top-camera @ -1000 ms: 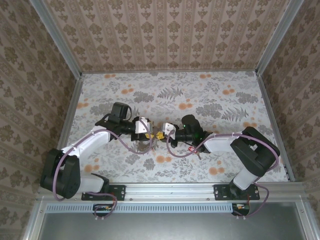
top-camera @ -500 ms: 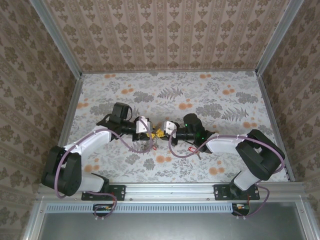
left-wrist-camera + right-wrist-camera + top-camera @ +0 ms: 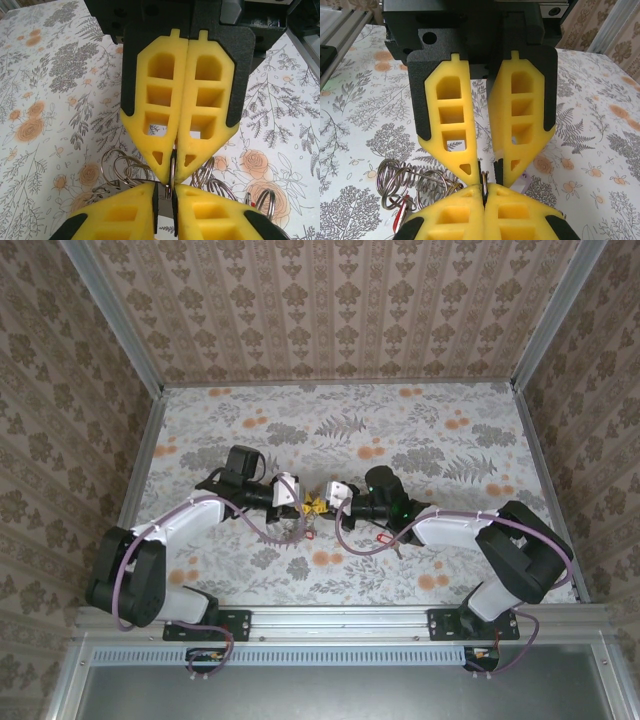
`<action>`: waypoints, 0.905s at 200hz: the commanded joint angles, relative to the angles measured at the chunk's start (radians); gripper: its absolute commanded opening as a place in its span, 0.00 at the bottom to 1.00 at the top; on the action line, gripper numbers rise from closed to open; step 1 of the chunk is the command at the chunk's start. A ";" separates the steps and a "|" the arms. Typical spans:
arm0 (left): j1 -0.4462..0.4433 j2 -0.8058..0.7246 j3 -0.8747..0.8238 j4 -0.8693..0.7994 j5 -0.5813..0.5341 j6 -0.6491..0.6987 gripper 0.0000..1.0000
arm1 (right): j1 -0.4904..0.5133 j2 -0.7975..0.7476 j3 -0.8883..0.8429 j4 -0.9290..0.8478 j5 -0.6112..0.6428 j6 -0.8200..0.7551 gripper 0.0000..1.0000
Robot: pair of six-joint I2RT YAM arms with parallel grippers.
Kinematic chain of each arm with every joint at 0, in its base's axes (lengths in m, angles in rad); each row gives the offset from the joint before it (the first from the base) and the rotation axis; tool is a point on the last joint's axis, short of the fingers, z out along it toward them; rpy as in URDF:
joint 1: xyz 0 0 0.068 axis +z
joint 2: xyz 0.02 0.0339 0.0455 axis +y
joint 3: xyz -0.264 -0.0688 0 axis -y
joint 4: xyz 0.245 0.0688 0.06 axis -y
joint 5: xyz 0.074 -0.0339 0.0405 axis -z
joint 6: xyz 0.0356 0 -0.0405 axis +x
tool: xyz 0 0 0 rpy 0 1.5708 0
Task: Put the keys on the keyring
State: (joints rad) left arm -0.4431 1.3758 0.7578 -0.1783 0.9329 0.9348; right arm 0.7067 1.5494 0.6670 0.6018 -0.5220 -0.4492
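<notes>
My two grippers meet tip to tip above the middle of the table. The right gripper (image 3: 327, 503) (image 3: 484, 189) is shut on a thin wire of the keyring (image 3: 483, 178). The left gripper (image 3: 302, 504) (image 3: 167, 192) straddles the same wire (image 3: 172, 165), its jaws a narrow gap apart and one pad short of it. The keyring's grey coiled loops (image 3: 288, 530) (image 3: 120, 167) (image 3: 400, 182) hang below the grippers. One red-tagged key (image 3: 311, 533) (image 3: 402, 212) dangles among the loops. Another red key (image 3: 385, 536) lies on the table under the right arm.
The floral table (image 3: 420, 440) is walled by patterned panels on three sides, with a metal rail (image 3: 340, 622) along the near edge. A small pale tag (image 3: 522, 181) lies on the table beneath the fingertips. There is free surface at the back and on both sides.
The left gripper's jaws have narrowed around the keyring wire. Both grippers have stayed over about the same spot, still tip to tip. The right gripper stays shut.
</notes>
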 commanded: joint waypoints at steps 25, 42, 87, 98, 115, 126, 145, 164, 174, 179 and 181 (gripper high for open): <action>-0.002 0.013 0.052 -0.069 0.129 0.045 0.00 | 0.025 -0.021 0.054 0.011 0.045 -0.015 0.00; 0.001 0.023 0.073 -0.114 0.142 0.070 0.00 | 0.026 -0.030 0.037 0.021 0.076 -0.016 0.04; 0.012 0.005 0.061 -0.086 0.158 0.063 0.00 | 0.014 -0.076 -0.008 -0.017 0.097 -0.036 0.28; 0.015 -0.001 0.061 -0.088 0.157 0.063 0.00 | 0.012 -0.082 -0.007 -0.045 0.094 -0.041 0.28; 0.021 -0.009 0.058 -0.091 0.160 0.064 0.00 | 0.012 -0.082 -0.013 -0.055 0.094 -0.043 0.28; 0.023 -0.012 0.054 -0.090 0.160 0.062 0.00 | 0.013 -0.084 -0.013 -0.060 0.096 -0.043 0.29; 0.025 -0.018 0.055 -0.090 0.164 0.059 0.00 | 0.010 -0.089 -0.016 -0.065 0.098 -0.041 0.31; 0.025 -0.021 0.051 -0.083 0.164 0.053 0.00 | 0.010 -0.100 -0.022 -0.074 0.093 -0.042 0.31; 0.024 -0.025 0.046 -0.073 0.164 0.047 0.00 | 0.008 -0.107 -0.029 -0.076 0.090 -0.040 0.31; 0.024 -0.026 0.043 -0.067 0.164 0.045 0.00 | 0.006 -0.111 -0.034 -0.075 0.089 -0.040 0.30; 0.024 -0.027 0.041 -0.066 0.164 0.044 0.00 | 0.005 -0.112 -0.036 -0.076 0.088 -0.041 0.30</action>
State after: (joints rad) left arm -0.4236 1.3903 0.7952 -0.2546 1.0286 0.9691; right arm 0.7181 1.4754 0.6609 0.5476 -0.4404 -0.4759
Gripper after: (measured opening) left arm 0.056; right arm 0.307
